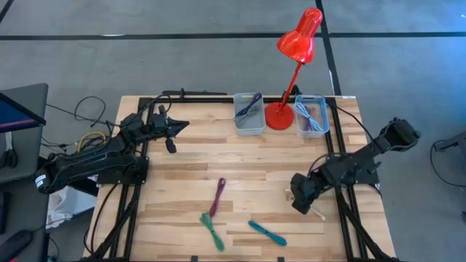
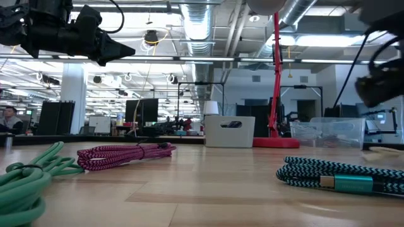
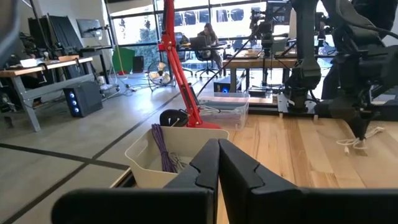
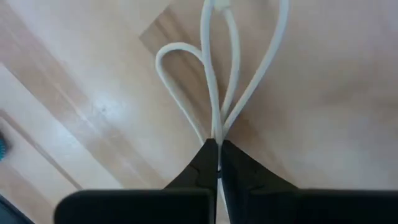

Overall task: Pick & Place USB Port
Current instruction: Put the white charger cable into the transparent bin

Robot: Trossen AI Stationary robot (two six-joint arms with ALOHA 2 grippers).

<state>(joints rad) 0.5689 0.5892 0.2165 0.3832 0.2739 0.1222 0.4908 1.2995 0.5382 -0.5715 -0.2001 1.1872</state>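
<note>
The right tool [image 4: 217,146] is pinched shut on the white cable [image 4: 214,81], whose limp loops lie on the tabletop [image 4: 93,93] just ahead of it. Light and floppy, it will likely dangle; gripping the gathered strands suits. The left tool [image 3: 217,163] is closed, empty, far off.

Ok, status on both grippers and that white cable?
Right gripper shut on white cable, down at table. Left gripper shut, empty, raised near the bins. Nothing in the way.
</note>
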